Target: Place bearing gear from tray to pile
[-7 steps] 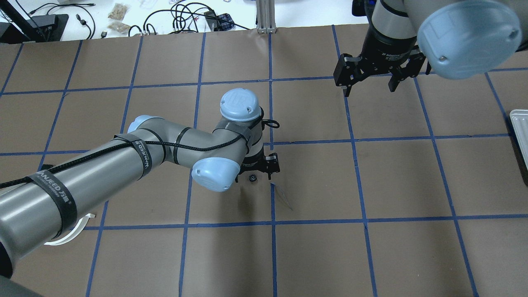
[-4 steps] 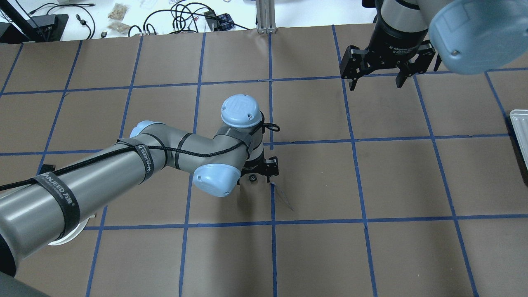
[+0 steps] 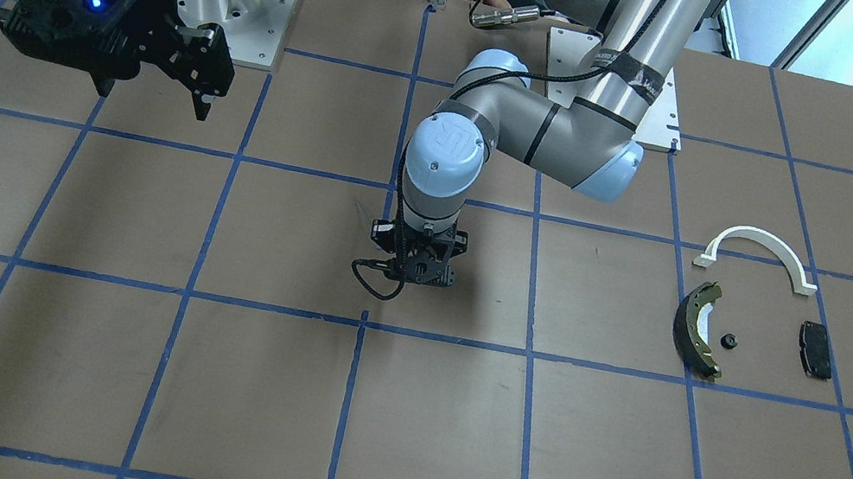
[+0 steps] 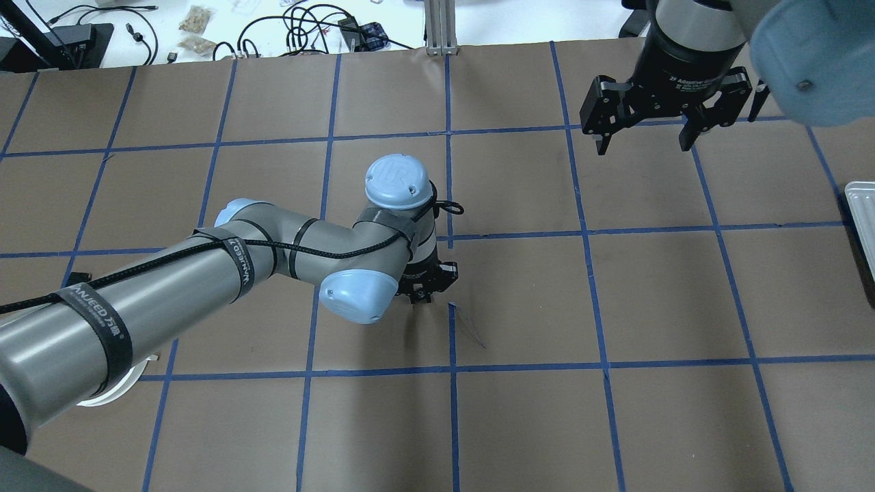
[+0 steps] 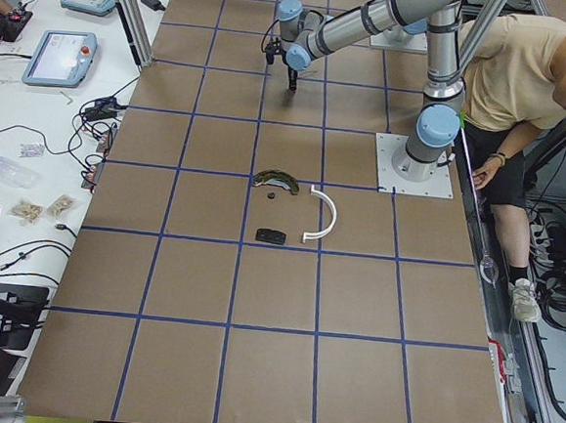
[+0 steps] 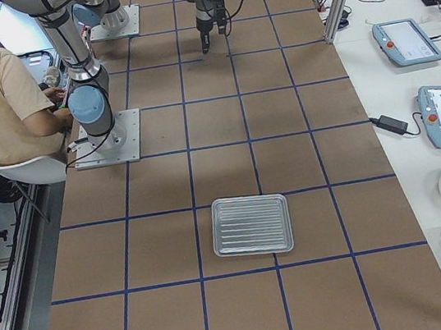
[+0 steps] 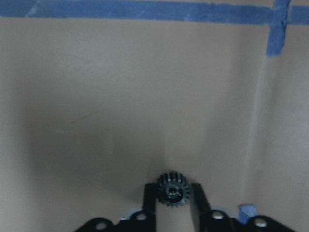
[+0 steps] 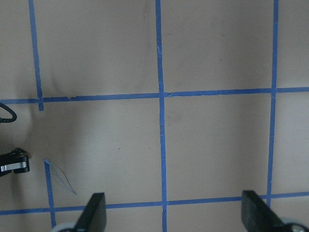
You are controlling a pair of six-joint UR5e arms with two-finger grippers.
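The bearing gear (image 7: 172, 184), small, black and toothed, sits on the brown paper between my left gripper's fingertips. My left gripper (image 7: 173, 197) is shut on it at the table's middle, and it also shows in the overhead view (image 4: 422, 292). My right gripper (image 4: 646, 140) is open and empty, hovering at the far right. The tray (image 6: 251, 224) is pale silver and ridged, with nothing on it; its edge (image 4: 863, 208) shows at the overhead view's right. The pile lies on my left: a white arch bracket (image 3: 759, 244), a dark brake shoe (image 3: 695, 326) and a black pad (image 3: 815, 349).
A small black part (image 3: 729, 340) lies between the brake shoe and the pad. A person (image 5: 528, 84) sits behind the robot bases. A torn flap of blue tape (image 4: 468, 326) lies just beside my left gripper.
My left gripper's fingers have closed on the gear, which lay between open fingers before. My right gripper has moved right and farther back, still open.
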